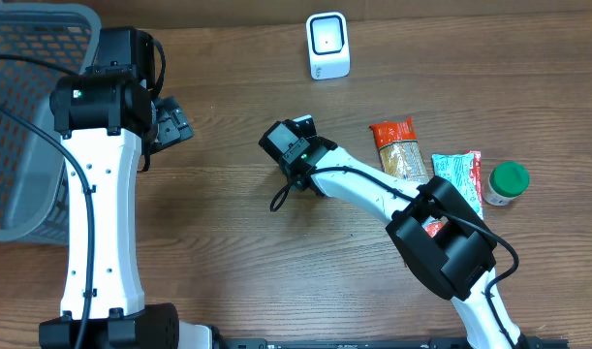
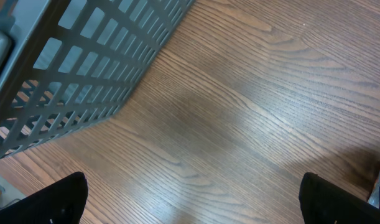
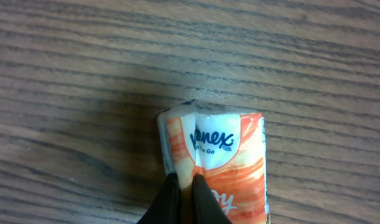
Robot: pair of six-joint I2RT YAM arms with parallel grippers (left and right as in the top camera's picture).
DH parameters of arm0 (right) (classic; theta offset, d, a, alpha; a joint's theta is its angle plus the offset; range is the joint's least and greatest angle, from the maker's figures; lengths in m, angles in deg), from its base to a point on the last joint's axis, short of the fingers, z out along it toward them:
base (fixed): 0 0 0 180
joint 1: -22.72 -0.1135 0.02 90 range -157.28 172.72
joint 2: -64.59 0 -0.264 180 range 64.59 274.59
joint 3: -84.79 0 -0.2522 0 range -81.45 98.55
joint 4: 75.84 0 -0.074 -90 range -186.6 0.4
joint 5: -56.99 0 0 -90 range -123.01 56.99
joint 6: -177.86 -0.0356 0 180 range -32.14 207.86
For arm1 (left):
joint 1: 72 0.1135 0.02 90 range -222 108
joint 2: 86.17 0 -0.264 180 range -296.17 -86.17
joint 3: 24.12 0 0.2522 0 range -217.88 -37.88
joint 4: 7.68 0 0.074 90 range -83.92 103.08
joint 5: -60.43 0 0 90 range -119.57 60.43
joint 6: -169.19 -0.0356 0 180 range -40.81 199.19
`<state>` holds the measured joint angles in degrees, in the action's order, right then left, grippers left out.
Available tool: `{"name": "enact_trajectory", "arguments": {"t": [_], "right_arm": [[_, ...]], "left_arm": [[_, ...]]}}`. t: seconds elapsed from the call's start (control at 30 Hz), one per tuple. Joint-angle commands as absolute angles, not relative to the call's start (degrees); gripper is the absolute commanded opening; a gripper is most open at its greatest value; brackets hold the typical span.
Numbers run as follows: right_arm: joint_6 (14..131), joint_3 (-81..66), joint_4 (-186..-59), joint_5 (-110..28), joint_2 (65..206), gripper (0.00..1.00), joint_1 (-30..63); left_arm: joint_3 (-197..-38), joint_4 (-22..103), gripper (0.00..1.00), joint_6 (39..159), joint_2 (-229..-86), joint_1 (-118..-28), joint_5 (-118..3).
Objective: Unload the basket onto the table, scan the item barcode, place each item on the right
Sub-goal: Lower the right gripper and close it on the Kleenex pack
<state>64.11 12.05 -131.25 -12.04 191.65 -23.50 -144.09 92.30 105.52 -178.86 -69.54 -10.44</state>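
Observation:
The item is an orange and white Kleenex tissue pack lying on the wooden table. My right gripper is shut on it, its two dark fingers pinching a fold of wrapper near the pack's left edge. In the overhead view the right gripper sits mid-table and hides the pack beneath it. The white barcode scanner stands at the far edge, above and to the right of that gripper. My left gripper hangs open beside the basket; in its own view the left gripper has only bare wood between its wide-set fingertips.
A grey mesh basket fills the left side, its corner also in the left wrist view as the basket. To the right lie a red-orange packet, a teal packet and a green-lidded jar.

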Motion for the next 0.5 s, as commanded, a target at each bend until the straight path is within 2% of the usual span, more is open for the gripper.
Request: {"name": "enact_trajectory", "arguments": {"t": [0.0, 0.17, 0.47], "right_arm": [[63.9, 12.05, -131.95, -16.04, 193.67, 0.04, -23.34], [63.9, 12.05, -132.76, -19.52, 190.87, 0.04, -23.34], [63.92, 12.05, -131.86, -34.05, 187.15, 0.04, -23.32]], "left_arm": [[-144.38, 92.38, 1.0, 104.47, -179.18, -69.39, -9.74], [-144.38, 92.38, 0.99, 104.47, -179.16, -69.39, -9.74], [-144.38, 92.38, 1.0, 104.47, -179.16, -69.39, -9.74]]}}
